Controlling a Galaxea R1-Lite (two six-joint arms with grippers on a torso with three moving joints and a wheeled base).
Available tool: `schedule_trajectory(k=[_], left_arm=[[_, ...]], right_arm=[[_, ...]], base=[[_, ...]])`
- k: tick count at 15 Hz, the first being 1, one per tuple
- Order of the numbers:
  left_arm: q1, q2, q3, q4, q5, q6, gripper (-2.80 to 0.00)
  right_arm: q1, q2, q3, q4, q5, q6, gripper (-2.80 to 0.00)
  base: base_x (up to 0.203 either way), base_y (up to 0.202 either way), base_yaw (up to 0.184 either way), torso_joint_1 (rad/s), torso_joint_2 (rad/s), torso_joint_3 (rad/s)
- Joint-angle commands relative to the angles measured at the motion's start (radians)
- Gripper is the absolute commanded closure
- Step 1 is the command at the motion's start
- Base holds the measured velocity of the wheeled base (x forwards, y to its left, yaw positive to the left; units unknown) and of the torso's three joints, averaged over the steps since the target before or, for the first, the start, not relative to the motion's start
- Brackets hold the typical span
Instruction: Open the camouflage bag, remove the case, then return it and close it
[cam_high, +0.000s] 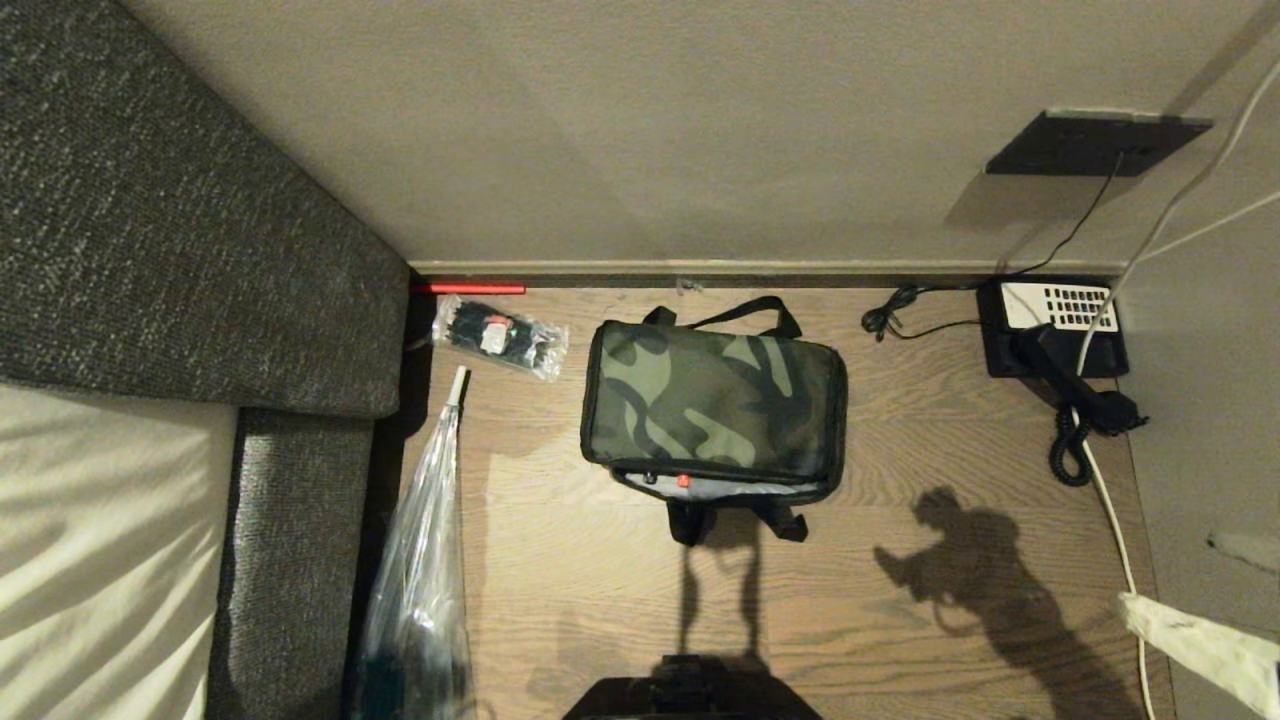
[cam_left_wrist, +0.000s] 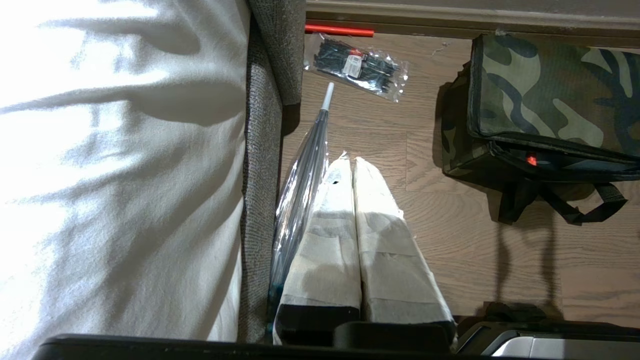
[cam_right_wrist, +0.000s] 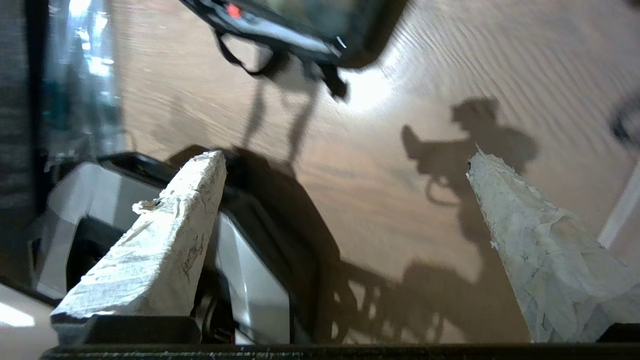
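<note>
The boxy camouflage fabric bag (cam_high: 712, 408) sits at the centre of the head view on the brown wooden floor (cam_high: 900, 600), just before the wall's baseboard. At upper left of it lies a small clear plastic packet of black ties (cam_high: 500, 335), with a long clear plastic sleeve (cam_high: 425, 560) below that, beside the grey woven sofa (cam_high: 180, 250). The black desk telephone (cam_high: 1055, 330) sits at upper right, well apart from the bag.
</note>
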Motion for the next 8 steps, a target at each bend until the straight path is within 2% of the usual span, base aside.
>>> schedule_trajectory(k=[1, 5, 8], left_arm=[[0.000, 0.001, 0.040, -0.001, 0.000, -0.001, 0.00], [0.000, 0.001, 0.040, -0.001, 0.000, 0.000, 0.00], [0.000, 0.001, 0.040, -0.001, 0.000, -0.001, 0.00]], right_arm=[[-0.039, -0.219, 0.071, 0.054, -0.011, 0.004, -2.80], [-0.154, -0.500, 0.310, 0.093, -0.014, 0.018, -2.80], [-0.206, -0.616, 0.364, 0.060, -0.008, 0.023, -2.80]], base=[[0.000, 0.000, 0.000, 0.000, 0.00, 0.000], [0.000, 0.000, 0.000, 0.000, 0.00, 0.000], [0.000, 0.000, 0.000, 0.000, 0.00, 0.000]])
